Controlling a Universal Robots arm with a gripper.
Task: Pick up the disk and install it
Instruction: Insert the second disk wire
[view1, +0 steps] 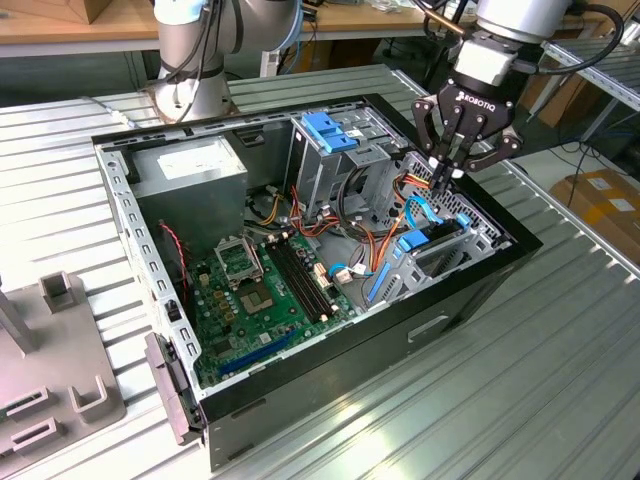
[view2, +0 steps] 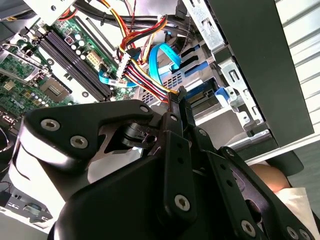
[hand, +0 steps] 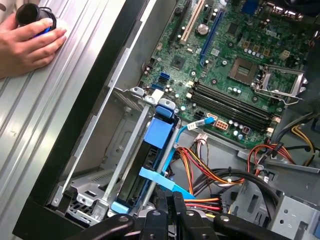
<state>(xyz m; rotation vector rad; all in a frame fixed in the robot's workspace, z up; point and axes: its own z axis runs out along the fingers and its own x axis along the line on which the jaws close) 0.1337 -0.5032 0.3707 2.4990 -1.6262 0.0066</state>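
Note:
The disk (view1: 413, 244) stands on edge in a bay at the front corner of the open computer case (view1: 470, 290), toward the exterior view's right. Its blue bracket (hand: 159, 133) and dark metal side show in the first wrist view, and a blue tab (view2: 226, 95) shows in the second wrist view. My gripper (view1: 441, 176) hangs just above and behind that bay with its fingers pressed together. The fingertips (view2: 178, 98) sit among a bundle of coloured cables (view2: 145, 75) and a light blue data cable (view2: 162, 57). I cannot tell whether a cable is pinched between them.
A fixed drive cage with a blue top (view1: 325, 130) stands at the case's back, the power supply (view1: 190, 172) and motherboard (view1: 262, 290) beside it. A person's hand (hand: 27, 42) holds a dark object over the table by the case. A grey fixture (view1: 50, 400) lies at the exterior view's left.

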